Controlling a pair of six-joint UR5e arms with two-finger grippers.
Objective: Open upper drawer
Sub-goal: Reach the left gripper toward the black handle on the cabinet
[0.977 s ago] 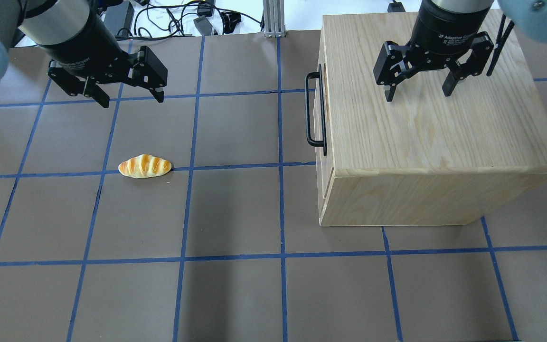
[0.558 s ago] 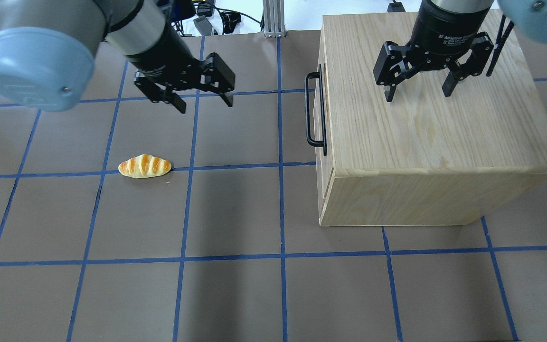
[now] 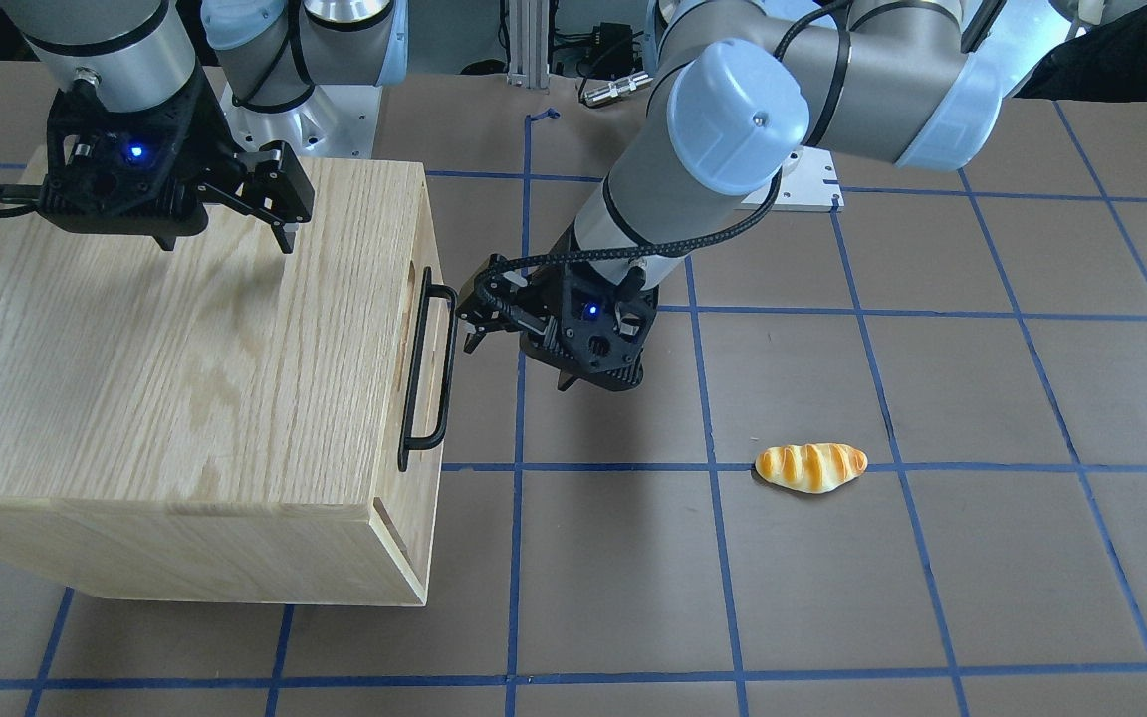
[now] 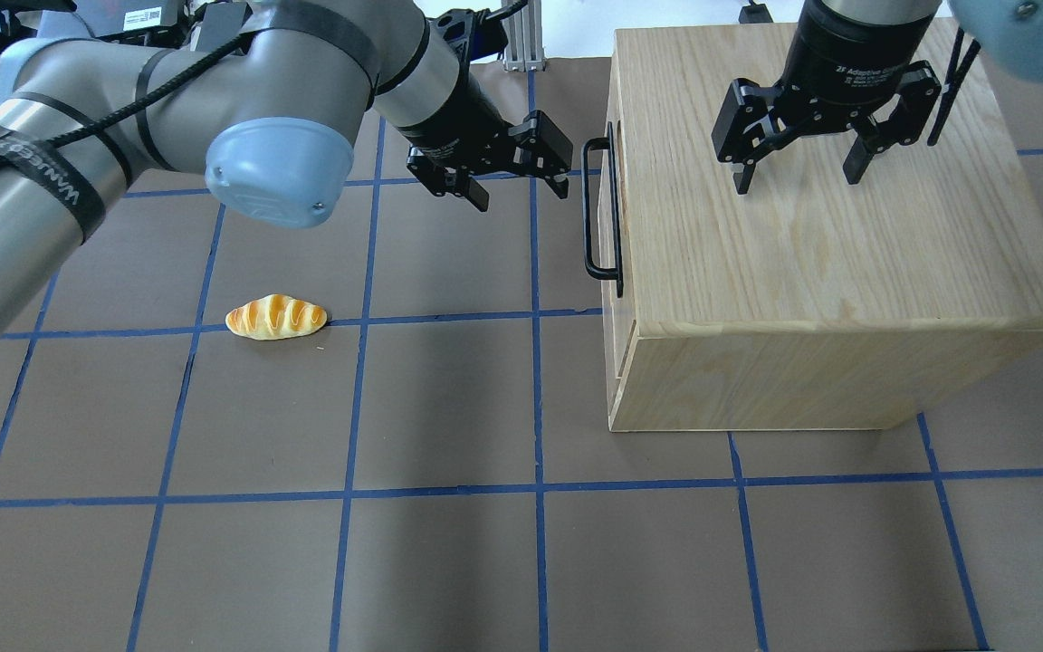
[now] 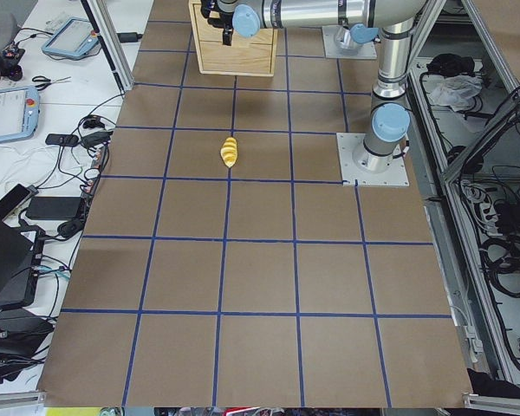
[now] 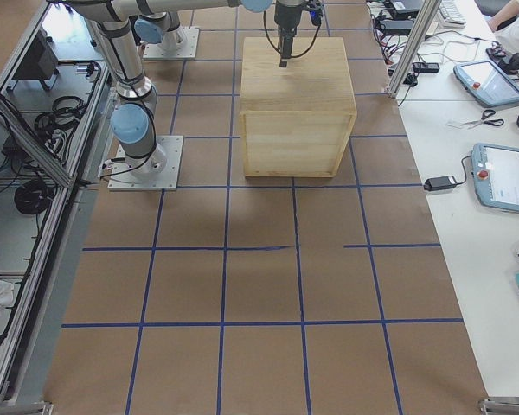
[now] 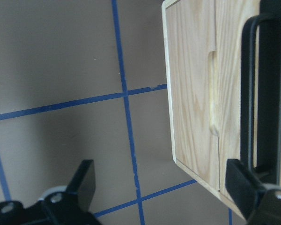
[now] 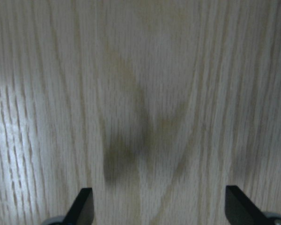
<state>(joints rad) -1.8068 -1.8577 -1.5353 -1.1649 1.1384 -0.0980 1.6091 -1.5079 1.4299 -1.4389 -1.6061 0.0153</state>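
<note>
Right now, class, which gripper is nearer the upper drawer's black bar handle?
Left. The left gripper sits open, close beside the handle; the right gripper hangs over the cabinet top, farther away.

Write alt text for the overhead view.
The open left gripper hovers beside the black bar handle of the closed upper drawer. The open right gripper hangs over the wooden cabinet; a bread roll lies on the table.

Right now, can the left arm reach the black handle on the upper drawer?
Probably yes. The left end effector hangs open right beside the handle, with nothing between them; the bread roll lies well off to the side.
</note>
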